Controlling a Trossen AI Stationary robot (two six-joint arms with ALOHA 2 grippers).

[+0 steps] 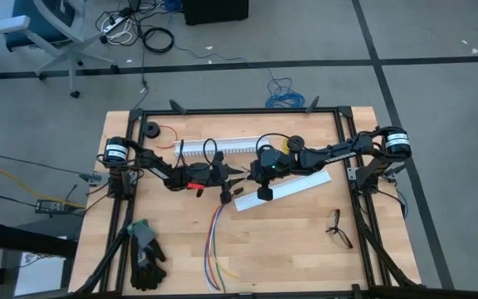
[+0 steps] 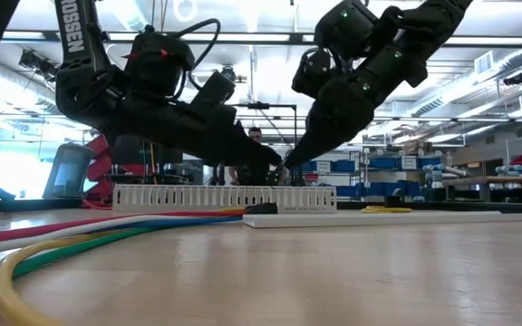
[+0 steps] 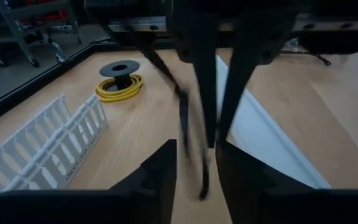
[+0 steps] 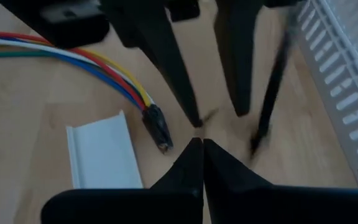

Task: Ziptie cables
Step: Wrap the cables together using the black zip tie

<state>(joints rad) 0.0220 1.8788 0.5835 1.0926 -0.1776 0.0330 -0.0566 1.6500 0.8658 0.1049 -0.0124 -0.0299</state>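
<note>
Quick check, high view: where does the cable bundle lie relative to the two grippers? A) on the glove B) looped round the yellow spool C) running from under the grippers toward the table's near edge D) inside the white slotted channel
C: the cables stretch from just below the meeting point of the left gripper and right gripper down toward the near edge, clear of the glove.

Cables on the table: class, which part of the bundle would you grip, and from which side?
Grip the cables just behind the black tip, where the wires lie pressed together; farther along they fan apart. Probably come from above, fingers across the bundle, since it lies flat on the table.
</note>
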